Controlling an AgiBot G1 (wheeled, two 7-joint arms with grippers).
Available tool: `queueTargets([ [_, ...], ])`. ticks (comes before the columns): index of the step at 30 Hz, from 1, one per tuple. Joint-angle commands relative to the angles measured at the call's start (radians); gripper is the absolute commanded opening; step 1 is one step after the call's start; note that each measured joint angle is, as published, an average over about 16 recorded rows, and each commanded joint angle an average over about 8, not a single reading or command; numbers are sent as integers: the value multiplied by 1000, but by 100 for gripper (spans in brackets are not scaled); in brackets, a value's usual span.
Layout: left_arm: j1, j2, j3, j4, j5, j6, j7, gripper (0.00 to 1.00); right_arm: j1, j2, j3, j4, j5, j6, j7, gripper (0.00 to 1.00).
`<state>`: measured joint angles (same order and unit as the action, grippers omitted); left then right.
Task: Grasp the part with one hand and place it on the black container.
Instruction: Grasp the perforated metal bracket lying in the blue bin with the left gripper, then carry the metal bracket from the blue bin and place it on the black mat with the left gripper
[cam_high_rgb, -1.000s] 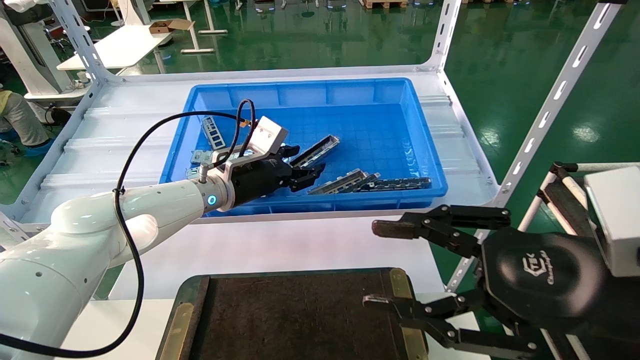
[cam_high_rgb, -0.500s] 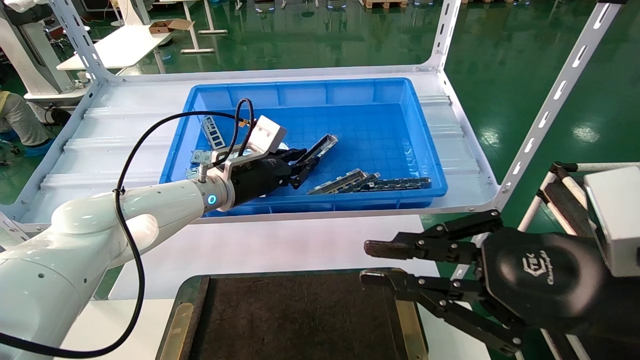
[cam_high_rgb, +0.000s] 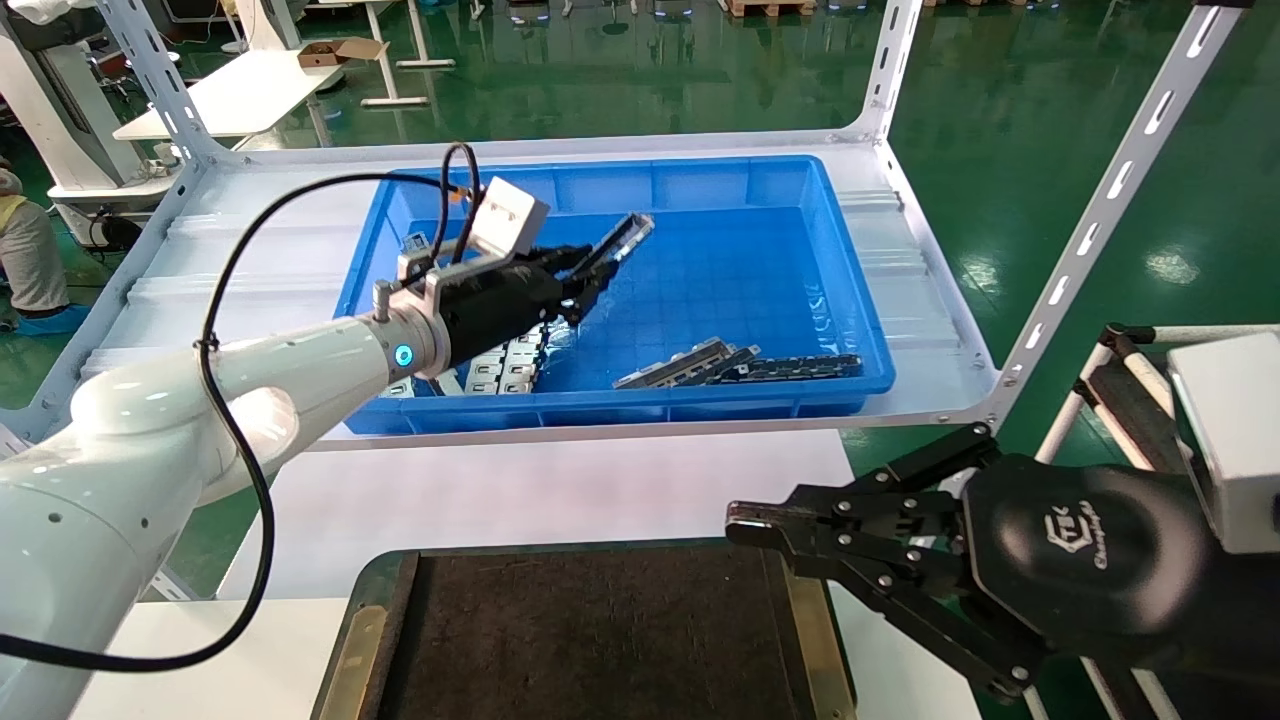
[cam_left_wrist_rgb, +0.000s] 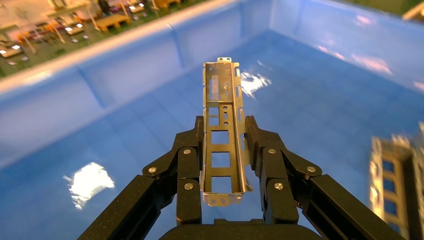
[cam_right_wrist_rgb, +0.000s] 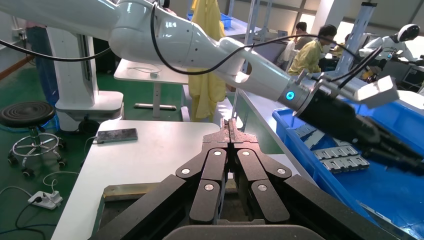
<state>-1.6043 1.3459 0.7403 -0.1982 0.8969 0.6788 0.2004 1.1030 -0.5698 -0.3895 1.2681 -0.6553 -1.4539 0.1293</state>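
Observation:
My left gripper (cam_high_rgb: 580, 275) is shut on the part (cam_high_rgb: 620, 240), a long silver-grey slotted metal trough, and holds it lifted above the floor of the blue bin (cam_high_rgb: 760, 180). In the left wrist view the part (cam_left_wrist_rgb: 222, 125) lies lengthwise between the two fingers of that gripper (cam_left_wrist_rgb: 223, 131) and sticks out past their tips. The black container (cam_high_rgb: 590, 640), a shallow dark tray with brass rim strips, sits at the near edge below. My right gripper (cam_high_rgb: 745, 525) is shut and empty, over the container's right rim; the right wrist view (cam_right_wrist_rgb: 230, 131) shows its fingertips pressed together.
More slotted metal pieces (cam_high_rgb: 735, 365) lie at the bin's front right, and flat ladder-like plates (cam_high_rgb: 505, 365) at its front left, under my left wrist. The bin stands on a white shelf (cam_high_rgb: 180, 290) with slanted perforated uprights (cam_high_rgb: 1100, 210). A white tabletop (cam_high_rgb: 530, 490) lies between shelf and container.
My left gripper closed on the part and lifted it up and back-left off the bin floor. My right gripper went from wide open to shut.

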Motion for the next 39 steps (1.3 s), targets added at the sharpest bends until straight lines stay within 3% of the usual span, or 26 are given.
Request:
queueTargets([
  [1,-12,1,-2,4,-10,-13,9,0,0,0,0,0,0,0,0,0],
  [12,-13,-98,-37,-35,-87,351,61,0,0,0,0,0,0,0,0,0],
  [22,44,-182,-55,-88,-133,553,38,0,0,0,0,0,0,0,0,0],
  [27,128,-222,-64,-181,-160,600,11,0,0,0,0,0,0,0,0,0],
  [34,305,-302,-71,-422,-216,657,-58,0,0,0,0,0,0,0,0,0],
  [39,441,-361,-69,-591,-245,632,-116,0,0,0,0,0,0,0,0,0],
])
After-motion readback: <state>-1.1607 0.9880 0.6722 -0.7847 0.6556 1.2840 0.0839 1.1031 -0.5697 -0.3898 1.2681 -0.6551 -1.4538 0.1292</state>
